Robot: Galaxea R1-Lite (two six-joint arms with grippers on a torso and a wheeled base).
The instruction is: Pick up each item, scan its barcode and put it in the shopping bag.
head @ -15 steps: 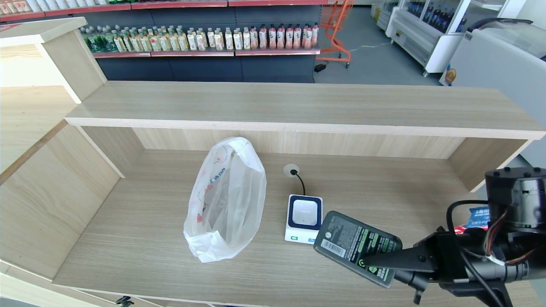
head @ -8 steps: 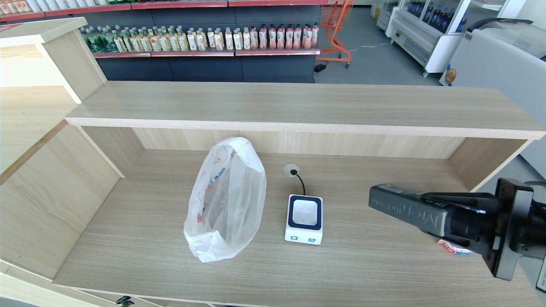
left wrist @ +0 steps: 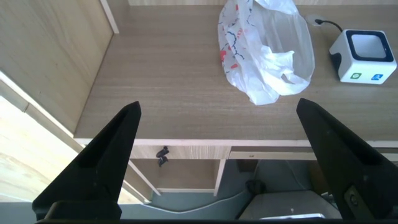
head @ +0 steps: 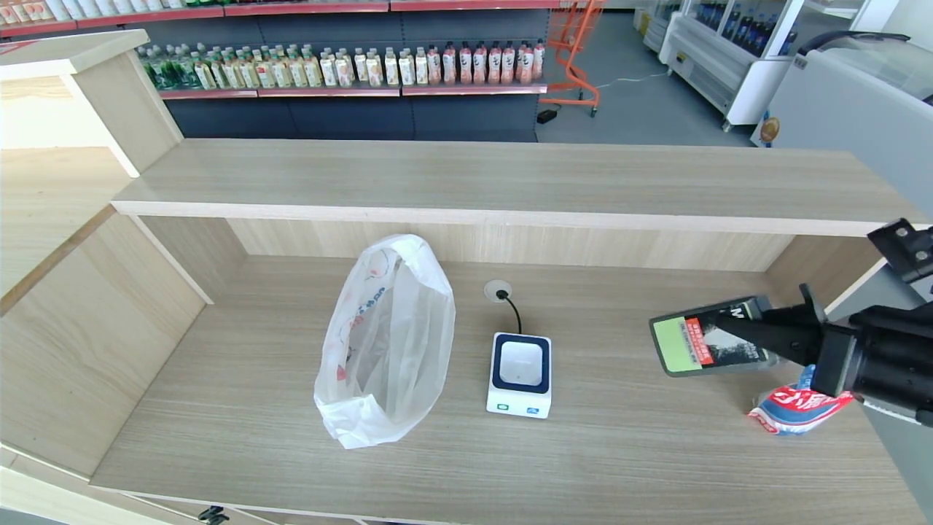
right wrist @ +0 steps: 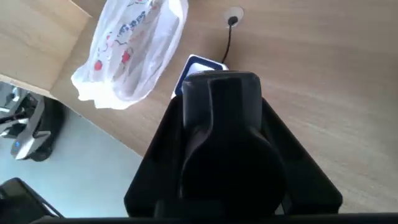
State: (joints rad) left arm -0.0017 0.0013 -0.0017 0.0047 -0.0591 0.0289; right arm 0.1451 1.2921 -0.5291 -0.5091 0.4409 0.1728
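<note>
Head view: your right claw [head: 754, 337] grips dark pouch [head: 689, 345]; scanner [head: 519, 373] lies to its left, pouch's long axis pointing that way.

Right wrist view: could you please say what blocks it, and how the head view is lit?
Right wrist view: the dark flat packet, held close, hides most of the white square scanner. Head view: even light, no glare on the pale wooden counter.

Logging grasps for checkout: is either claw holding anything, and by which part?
The right claw grips the dark pack by its end away from the scanner; the left claw is open and empty.
</note>
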